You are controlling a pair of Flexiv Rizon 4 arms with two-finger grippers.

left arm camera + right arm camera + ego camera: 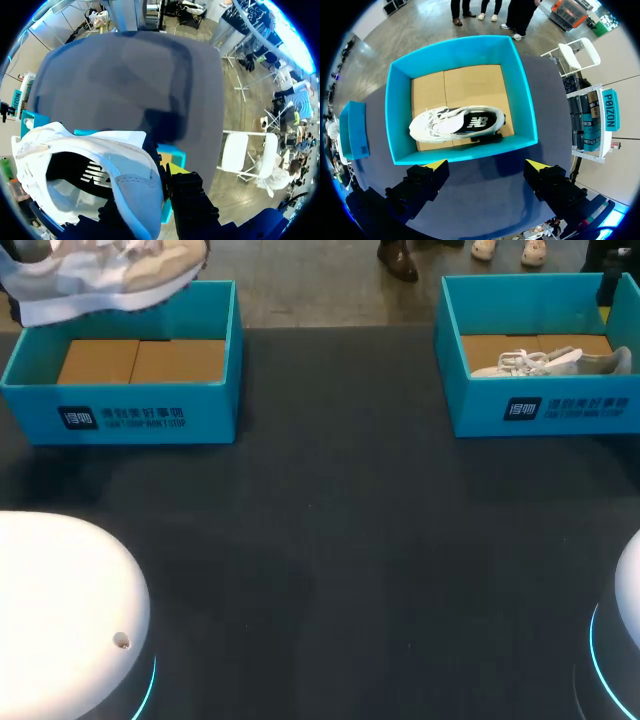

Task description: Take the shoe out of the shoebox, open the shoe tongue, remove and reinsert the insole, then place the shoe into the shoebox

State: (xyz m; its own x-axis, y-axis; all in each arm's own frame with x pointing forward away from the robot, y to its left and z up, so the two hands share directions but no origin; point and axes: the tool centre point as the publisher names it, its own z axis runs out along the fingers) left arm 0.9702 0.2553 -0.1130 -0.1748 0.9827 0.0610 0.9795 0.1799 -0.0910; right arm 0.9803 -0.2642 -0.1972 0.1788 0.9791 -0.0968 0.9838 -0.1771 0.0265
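A white and grey shoe [100,275] hangs above the far left corner of the left teal shoebox [120,390], whose cardboard floor is bare. In the left wrist view my left gripper [161,186] is shut on the side wall of this shoe [90,170] by its opening, with a teal box edge [172,152] below. A second white shoe [457,122] stands on its sole in the right shoebox [470,155]. My right gripper [486,165] stands open above that box's near wall, with nothing between its fingers.
The right shoebox [540,405] with its shoe [550,362] stands at the table's far right. The dark table [320,540] stretches between and in front of both boxes. My arms' white bases [60,610] sit at the near corners.
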